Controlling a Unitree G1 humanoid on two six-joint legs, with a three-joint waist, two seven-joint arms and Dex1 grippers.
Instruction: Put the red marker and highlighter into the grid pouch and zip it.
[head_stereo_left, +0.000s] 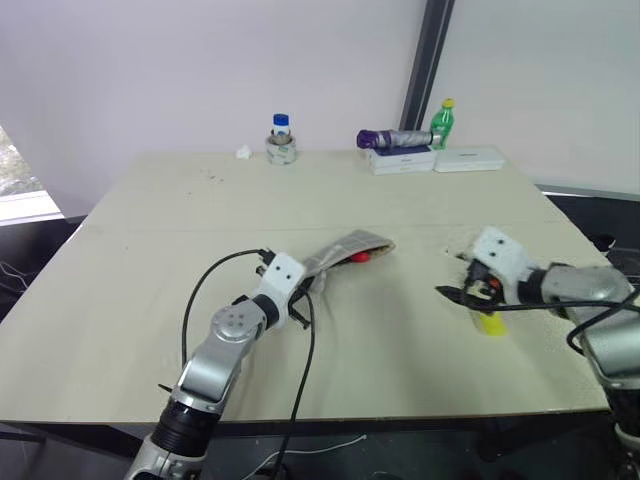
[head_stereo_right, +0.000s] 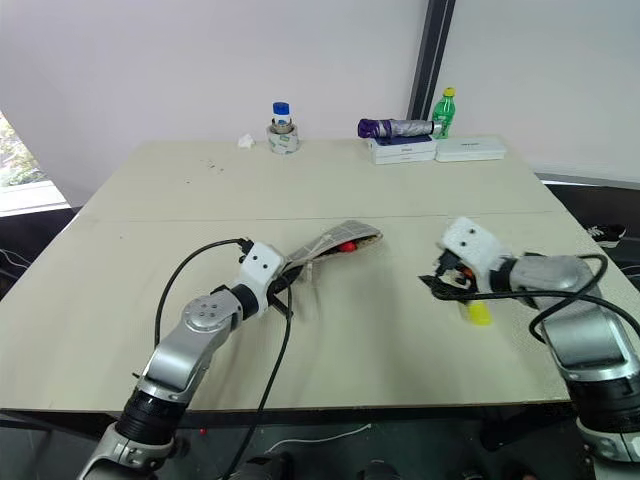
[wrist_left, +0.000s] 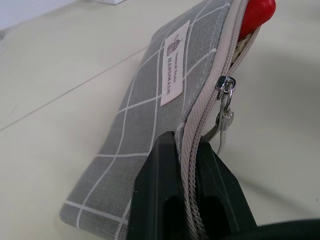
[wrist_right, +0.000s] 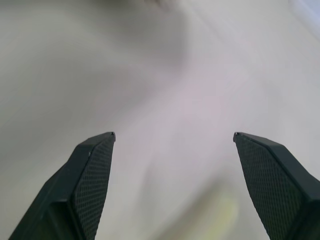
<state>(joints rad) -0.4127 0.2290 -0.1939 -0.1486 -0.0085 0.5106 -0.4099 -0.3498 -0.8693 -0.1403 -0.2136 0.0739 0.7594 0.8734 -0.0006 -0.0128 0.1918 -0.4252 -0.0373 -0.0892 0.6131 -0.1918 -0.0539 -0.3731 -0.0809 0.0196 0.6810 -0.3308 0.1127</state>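
Note:
The grey grid pouch (wrist_left: 150, 115) lies in the middle of the table, lifted at its near end. My left gripper (wrist_left: 187, 190) is shut on the pouch's zipper edge close to the zipper pull (wrist_left: 225, 100). The red marker (head_stereo_left: 361, 257) pokes out of the pouch's far open end, its red tip (wrist_left: 256, 15) showing. To the right, the yellow highlighter (head_stereo_left: 490, 324) rests on the table. My right gripper (wrist_right: 174, 137) hovers just above it, open, with nothing between the fingers; a yellow blur of the highlighter (wrist_right: 220, 215) shows below them.
Along the table's far edge stand a tape roll with a small blue-capped bottle (head_stereo_left: 281, 148), two white boxes (head_stereo_left: 468, 158), a purple folded umbrella (head_stereo_left: 395, 138) and a green bottle (head_stereo_left: 441, 122). The table's right edge (head_stereo_left: 590, 250) is close to my right arm.

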